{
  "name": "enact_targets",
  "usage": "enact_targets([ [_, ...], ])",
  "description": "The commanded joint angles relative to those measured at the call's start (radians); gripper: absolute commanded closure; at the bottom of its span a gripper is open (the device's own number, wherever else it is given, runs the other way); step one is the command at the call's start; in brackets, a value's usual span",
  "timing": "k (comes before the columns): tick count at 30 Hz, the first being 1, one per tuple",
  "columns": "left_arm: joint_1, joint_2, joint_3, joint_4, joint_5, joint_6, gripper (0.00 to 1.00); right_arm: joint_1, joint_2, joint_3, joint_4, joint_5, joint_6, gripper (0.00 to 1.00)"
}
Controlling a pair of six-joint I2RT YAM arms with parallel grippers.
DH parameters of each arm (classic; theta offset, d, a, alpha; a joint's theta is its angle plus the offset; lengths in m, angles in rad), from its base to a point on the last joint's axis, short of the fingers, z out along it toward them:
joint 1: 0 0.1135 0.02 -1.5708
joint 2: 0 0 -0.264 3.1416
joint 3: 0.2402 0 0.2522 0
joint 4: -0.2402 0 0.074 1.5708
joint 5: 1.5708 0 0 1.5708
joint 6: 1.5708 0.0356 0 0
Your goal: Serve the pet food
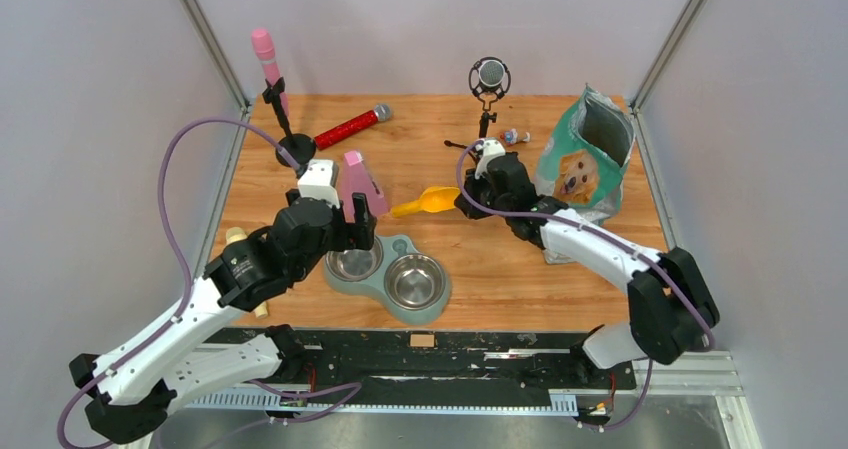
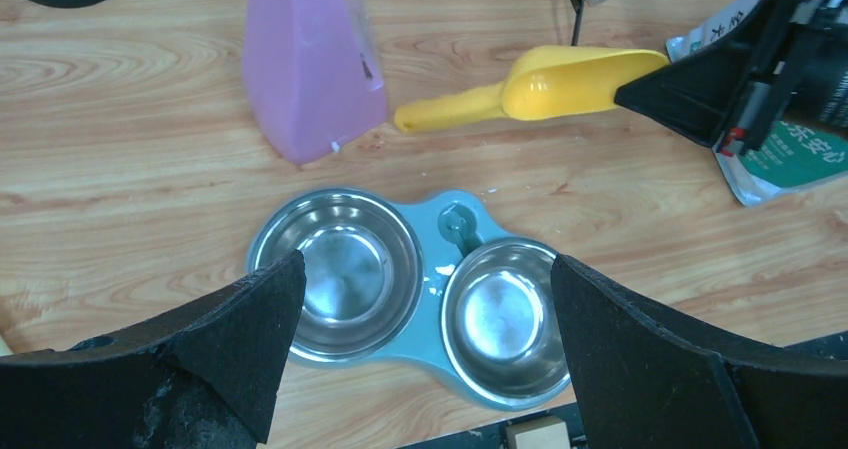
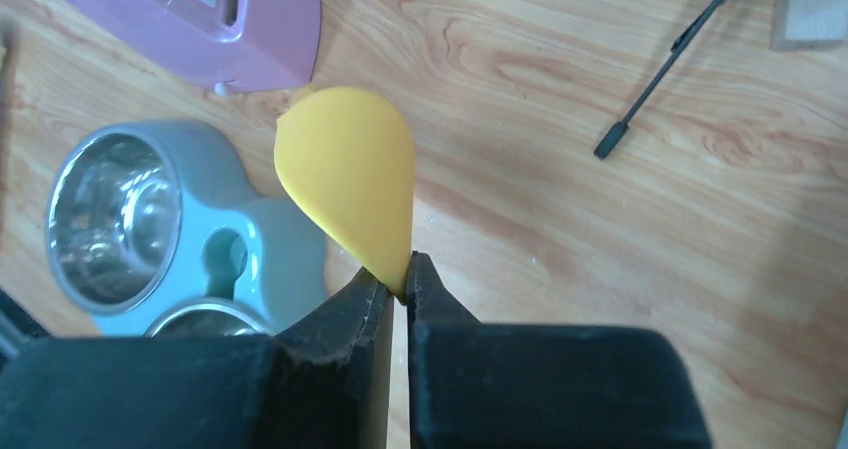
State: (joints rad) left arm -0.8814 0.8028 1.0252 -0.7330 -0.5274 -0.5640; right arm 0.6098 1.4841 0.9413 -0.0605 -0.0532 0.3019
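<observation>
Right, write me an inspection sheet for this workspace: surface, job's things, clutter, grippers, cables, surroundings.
Surface: wooden table, no spills seen.
Job's things: pet food bag stands open at the back right. The teal feeder sits near the front, and both of its steel bowls are empty. The yellow scoop is empty.
Clutter: pink metronome; pink microphone and black microphone on stands; red microphone lying flat.
Grippers: left gripper is open above the feeder. The right gripper is shut on the scoop's rim.
Cables: purple cables loop off both arms, clear of the feeder.
Surroundings: plain grey walls.
</observation>
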Motion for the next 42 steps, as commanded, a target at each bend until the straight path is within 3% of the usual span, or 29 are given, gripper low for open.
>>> enact_targets([
  [1, 0.038, 0.023, 0.017, 0.056, 0.083, -0.014, 0.0, -0.004, -0.115, -0.018, -0.167, -0.054, 0.058, 1.0],
  [7, 0.215, 0.122, 0.034, 0.116, 0.344, 0.009, 0.0, -0.021, -0.272, -0.045, -0.285, -0.152, 0.083, 1.0],
  [12, 0.264, 0.142, -0.005, 0.224, 0.463, 0.03, 0.0, -0.022, -0.366, -0.027, -0.382, -0.181, 0.092, 1.0],
  [19, 0.299, 0.13, -0.058, 0.334, 0.611, 0.062, 0.0, -0.034, -0.49, 0.027, -0.449, -0.057, 0.15, 1.0],
  [26, 0.357, 0.073, -0.119, 0.438, 0.786, 0.069, 0.0, -0.187, -0.518, 0.127, -0.457, -0.344, 0.255, 1.0],
  [32, 0.405, -0.008, -0.212, 0.621, 0.989, -0.022, 0.0, -0.232, -0.501, 0.187, -0.399, -0.468, 0.328, 1.0],
  [42, 0.416, -0.067, -0.246, 0.682, 0.993, -0.091, 0.0, -0.26, -0.521, 0.206, -0.302, -0.621, 0.427, 1.0],
])
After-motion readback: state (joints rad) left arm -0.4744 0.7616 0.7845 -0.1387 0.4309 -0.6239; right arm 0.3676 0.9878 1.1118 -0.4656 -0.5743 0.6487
